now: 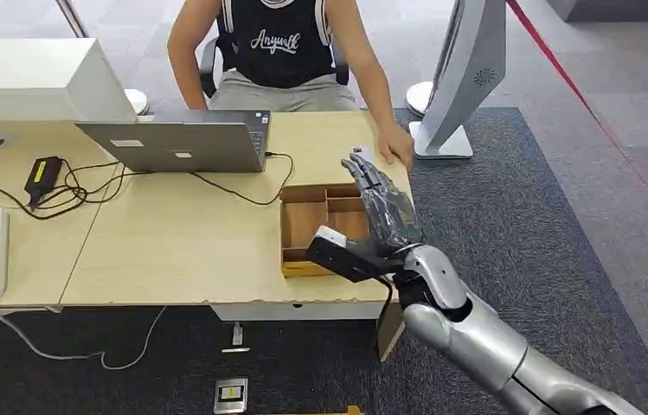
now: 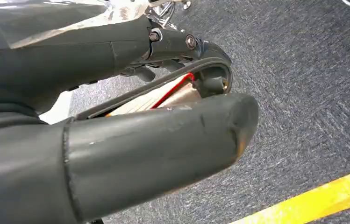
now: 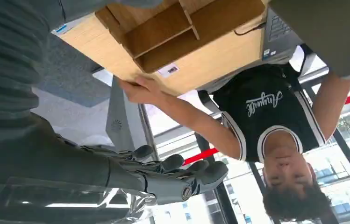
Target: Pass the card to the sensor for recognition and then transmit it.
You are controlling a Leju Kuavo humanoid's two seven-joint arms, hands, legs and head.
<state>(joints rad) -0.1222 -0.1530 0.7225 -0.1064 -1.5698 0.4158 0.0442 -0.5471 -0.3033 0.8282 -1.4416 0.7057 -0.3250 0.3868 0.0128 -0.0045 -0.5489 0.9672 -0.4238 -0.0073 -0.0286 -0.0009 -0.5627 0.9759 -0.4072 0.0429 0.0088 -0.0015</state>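
- Right hand (image 1: 382, 203): hovering over the wooden tray (image 1: 303, 226), fingers extended, holding nothing.
- Left hand (image 2: 117, 140): hanging over carpet; grasp impossible to tell.
- Card (image 1: 360, 152): lying on the desk (image 1: 173, 251) beside the person's hand (image 1: 396, 145); recognition and transfer seemingly pending.

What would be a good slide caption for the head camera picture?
Robot's right hand, fingers extended, raised over a wooden organizer box on the desk, toward a seated person's hand.
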